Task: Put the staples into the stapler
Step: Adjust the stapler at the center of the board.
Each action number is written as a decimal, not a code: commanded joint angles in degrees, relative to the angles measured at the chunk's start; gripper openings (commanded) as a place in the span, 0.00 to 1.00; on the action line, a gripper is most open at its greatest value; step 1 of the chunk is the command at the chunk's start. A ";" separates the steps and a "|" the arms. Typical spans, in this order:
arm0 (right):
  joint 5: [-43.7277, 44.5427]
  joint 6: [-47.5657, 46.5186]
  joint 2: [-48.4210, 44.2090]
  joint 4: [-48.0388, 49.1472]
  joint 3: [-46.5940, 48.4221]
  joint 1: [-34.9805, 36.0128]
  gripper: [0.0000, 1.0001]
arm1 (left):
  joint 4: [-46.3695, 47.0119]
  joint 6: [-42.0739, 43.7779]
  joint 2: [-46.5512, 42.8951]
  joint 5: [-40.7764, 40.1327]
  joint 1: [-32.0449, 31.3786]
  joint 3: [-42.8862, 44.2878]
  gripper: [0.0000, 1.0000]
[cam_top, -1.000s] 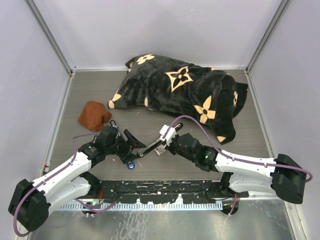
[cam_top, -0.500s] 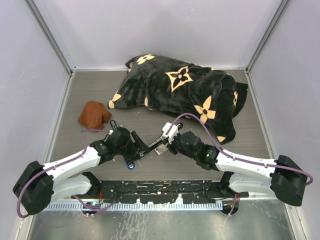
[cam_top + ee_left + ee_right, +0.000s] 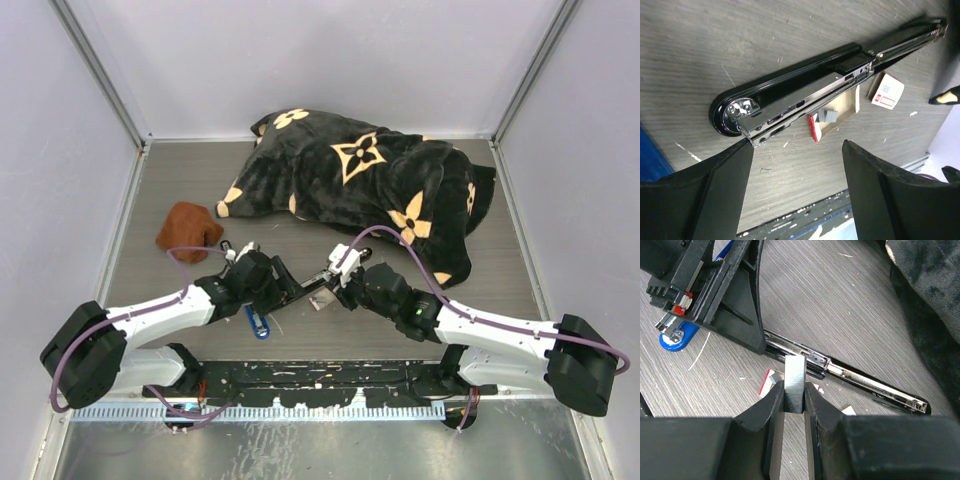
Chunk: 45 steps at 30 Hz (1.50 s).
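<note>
The black stapler (image 3: pixel 790 82) lies opened out flat on the table, its chrome magazine (image 3: pixel 805 100) facing up. My left gripper (image 3: pixel 796 146) hangs open just in front of its rounded anvil end, with nothing between the fingers. The staples' box lies beside the magazine as an open tray (image 3: pixel 836 116) with a red side and grey staples inside. Its white, red-labelled sleeve (image 3: pixel 886 93) lies a little further off. My right gripper (image 3: pixel 794 390) is shut on a grey strip of staples (image 3: pixel 795 374), held upright above the tray (image 3: pixel 768 382) and close to the stapler (image 3: pixel 860 377).
A black blanket with tan flower prints (image 3: pixel 370 190) fills the back of the table. A brown cloth (image 3: pixel 188 230) lies at the left. A blue stapler (image 3: pixel 258 322) lies under my left arm, near the front rail (image 3: pixel 320 385). Walls close in on both sides.
My left gripper has come down close to the black stapler's anvil end. My right gripper, still holding the strip, has barely moved.
</note>
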 commanded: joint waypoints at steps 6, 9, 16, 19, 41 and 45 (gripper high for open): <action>-0.57 0.70 -2.16 -0.87 1.16 -0.56 0.19 | 7.77 7.21 1.02 -4.52 3.57 2.50 0.74; -0.73 0.73 -1.63 -1.17 1.63 -0.73 0.19 | 10.61 9.03 3.61 -3.18 5.67 3.43 0.74; -3.49 -0.19 1.27 -2.94 3.98 -2.14 0.19 | 14.37 13.44 10.77 1.58 10.52 7.16 0.74; -6.05 -0.84 3.30 -3.59 5.24 -3.92 0.19 | 14.70 16.25 12.30 2.45 12.56 8.63 0.74; -17.37 -8.73 36.76 -19.63 37.32 -13.93 0.19 | 7.40 35.79 21.52 5.21 19.11 22.02 0.59; -18.27 -6.53 40.04 -23.19 41.27 -15.07 0.19 | 9.78 33.90 20.70 3.92 20.78 20.12 0.55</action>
